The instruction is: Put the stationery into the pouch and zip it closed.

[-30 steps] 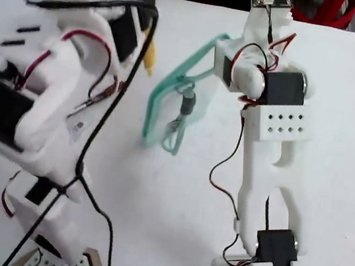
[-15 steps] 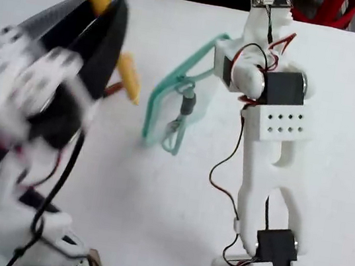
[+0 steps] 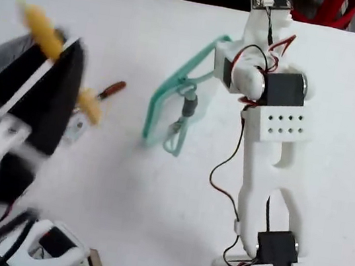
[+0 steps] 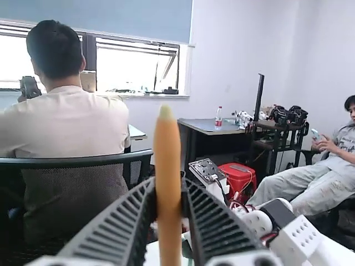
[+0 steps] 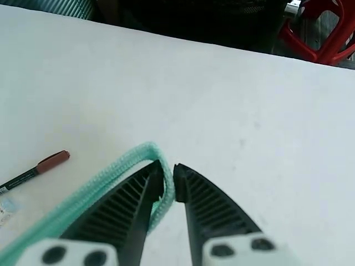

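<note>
The left arm [image 3: 1, 147] is lifted off the table near its base, wrist tipped so that the left gripper [image 4: 168, 188] points up and out toward the room. Its ribbed black jaws are clamped on the shaft of a yellow pen [image 4: 166, 144], which stands up between them. The right arm [image 3: 270, 160] lies stretched straight out from its base, low over the table. The right gripper [image 5: 168, 172] is pinched on the rim of the green pouch [image 5: 100, 183], jaws nearly together.
</note>
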Available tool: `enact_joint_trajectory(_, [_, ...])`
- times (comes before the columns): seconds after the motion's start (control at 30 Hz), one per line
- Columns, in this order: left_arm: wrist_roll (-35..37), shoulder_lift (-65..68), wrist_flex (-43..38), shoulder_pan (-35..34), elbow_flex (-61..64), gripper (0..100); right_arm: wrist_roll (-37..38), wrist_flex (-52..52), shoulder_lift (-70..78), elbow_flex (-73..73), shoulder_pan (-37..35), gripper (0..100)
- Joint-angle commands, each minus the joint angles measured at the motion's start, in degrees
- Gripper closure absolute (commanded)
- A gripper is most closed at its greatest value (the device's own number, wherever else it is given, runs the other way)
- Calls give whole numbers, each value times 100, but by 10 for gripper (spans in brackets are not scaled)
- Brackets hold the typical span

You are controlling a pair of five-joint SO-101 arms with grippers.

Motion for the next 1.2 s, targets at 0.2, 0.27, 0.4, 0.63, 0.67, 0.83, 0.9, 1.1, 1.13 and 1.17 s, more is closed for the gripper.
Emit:
enact_joint_trajectory(0.2, [-79,-31,-5442,-40,4958,976,-18,101,22,149,13,981])
enact_joint_trajectory(0.27, [-53,-4,-6523,-145,5635,975,-18,101,22,149,13,981])
enact_joint_trajectory(0.4, [281,-13,-7868,-189,6743,974,-18,101,66,149,13,981])
enact_joint_trajectory(0.63, [905,391,-8721,-497,7332,973,-18,101,48,149,13,981])
enact_joint_trajectory(0.67, [897,532,-8853,-514,7332,973,-18,101,48,149,13,981])
enact_joint_trajectory(0.83, [879,1095,-8985,-479,7332,973,-18,101,57,141,251,981])
enact_joint_trajectory(0.9, [879,1103,-8967,-514,7341,973,-44,48,66,149,347,981])
enact_joint_trajectory(1.1, [870,1095,-8589,-462,7807,973,-62,31,75,158,303,981])
enact_joint_trajectory(1.13, [870,1095,-8607,-462,7930,973,-62,31,75,158,303,981])
enact_joint_trajectory(1.17, [870,1095,-8607,-462,8026,973,-62,22,75,158,303,981])
